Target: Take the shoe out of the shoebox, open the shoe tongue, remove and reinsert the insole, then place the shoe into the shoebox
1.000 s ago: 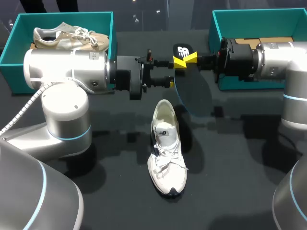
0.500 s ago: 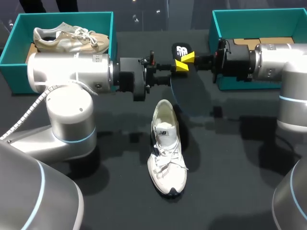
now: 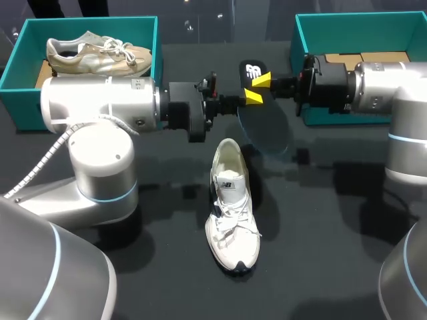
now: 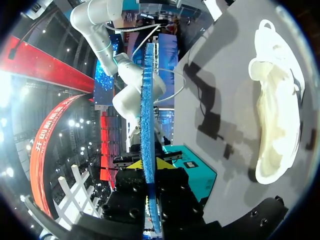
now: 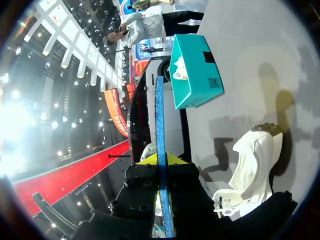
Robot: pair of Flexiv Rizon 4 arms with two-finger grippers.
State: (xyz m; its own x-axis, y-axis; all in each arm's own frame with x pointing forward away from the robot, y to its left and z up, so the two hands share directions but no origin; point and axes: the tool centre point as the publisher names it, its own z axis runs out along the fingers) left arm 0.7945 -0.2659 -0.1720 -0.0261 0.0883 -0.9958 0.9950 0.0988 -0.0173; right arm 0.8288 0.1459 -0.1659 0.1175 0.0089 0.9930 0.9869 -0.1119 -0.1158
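- blue-edged dark insole (image 3: pixel 265 130) is up off the table (image 3: pixel 320 220), between the two arms and just past the heel end of the white shoe (image 3: pixel 230 207)
- left gripper (image 3: pixel 230 102) comes in from the left with its fingers nearly together. in the left wrist view the insole (image 4: pixel 147 125) runs edge-on between the black finger blocks of this gripper (image 4: pixel 151 172), so it looks clamped on it
- right gripper (image 3: pixel 257 90) comes in from the right and pinches the insole near its black heel end, yellow tips on either side. in the right wrist view the insole (image 5: pixel 159 125) sits edge-on between the closed-down fingers of this gripper (image 5: pixel 161 165)
- the white shoe stands on its sole at mid-table, out of any box, with the toe toward the near edge, the opening toward the grippers and the laces tied
- both wrist views show the shoe (image 4: pixel 275 115) (image 5: pixel 252 170) on the table off to one side of the gripper
- left teal shoebox (image 3: pixel 17 67) at the far left holds a beige shoe (image 3: pixel 93 55)
- right teal shoebox (image 3: pixel 303 33) is at the far right, behind the right arm's wrist
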